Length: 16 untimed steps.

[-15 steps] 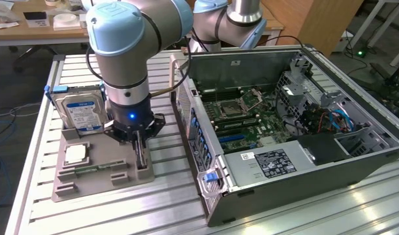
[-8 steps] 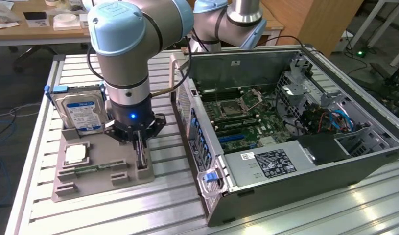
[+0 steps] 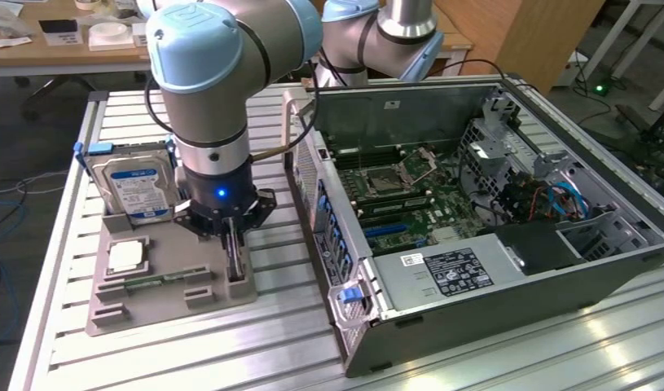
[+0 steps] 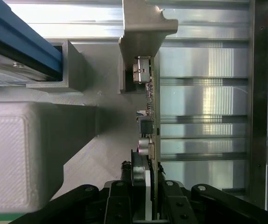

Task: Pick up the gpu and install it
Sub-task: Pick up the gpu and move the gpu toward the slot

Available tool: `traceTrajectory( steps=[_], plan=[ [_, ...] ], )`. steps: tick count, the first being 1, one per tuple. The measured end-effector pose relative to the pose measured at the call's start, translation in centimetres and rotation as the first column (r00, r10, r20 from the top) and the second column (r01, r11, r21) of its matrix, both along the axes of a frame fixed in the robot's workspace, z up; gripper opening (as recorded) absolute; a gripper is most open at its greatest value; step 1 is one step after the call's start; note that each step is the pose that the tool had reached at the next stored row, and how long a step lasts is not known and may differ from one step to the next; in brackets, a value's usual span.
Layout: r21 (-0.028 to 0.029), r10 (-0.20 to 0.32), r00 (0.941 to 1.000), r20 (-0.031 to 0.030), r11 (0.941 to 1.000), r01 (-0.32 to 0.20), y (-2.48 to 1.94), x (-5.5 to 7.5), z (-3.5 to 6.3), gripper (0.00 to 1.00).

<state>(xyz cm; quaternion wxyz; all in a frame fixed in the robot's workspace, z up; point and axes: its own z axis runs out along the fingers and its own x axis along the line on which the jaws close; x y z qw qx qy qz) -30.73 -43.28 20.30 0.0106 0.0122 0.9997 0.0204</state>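
Currently, in the exterior view, the claw (image 3: 233, 238) stands over the grey fixture (image 3: 147, 297) on the table (image 3: 506, 362). The gpu (image 3: 236, 265) sits edge-up at its 6 o'clock, with the computer case (image 3: 494, 318) at 3 o'clock. In the wrist view, the fingers (image 4: 120, 203) appear clamped on the gpu, whose long axis runs straight away.

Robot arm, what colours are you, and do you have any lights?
The arm is made of round silver-grey tubes with light blue caps on its joints. A black cable loops alongside it, a blue light glows on the black wrist, and the tool is black.
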Motion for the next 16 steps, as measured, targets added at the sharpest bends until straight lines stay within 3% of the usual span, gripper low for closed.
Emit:
traceTrajectory(
  steps=[2, 4, 5, 11, 16],
  plan=[
    [0.0002, 0.0, 1.0, -0.0034, 1.0, 0.0, 0.0, 0.02, 0.01, 0.28],
    [0.0002, 0.0, 0.9999, -0.0136, 1.0, 0.0, 0.0, 0.01, 0.02, 0.28],
    [0.0001, 0.0, 0.9999, -0.0159, 1.0, 0.0, 0.0, -0.01, 0.03, 0.28],
    [0.0002, 0.0, 0.9999, -0.0161, 1.0, 0.0, 0.0, 0.0, 0.05, 0.28],
    [0.0002, 0.0, 0.9999, -0.0161, 1.0, 0.0, 0.0, 0.0, 0.64, 0.28]
  ],
)
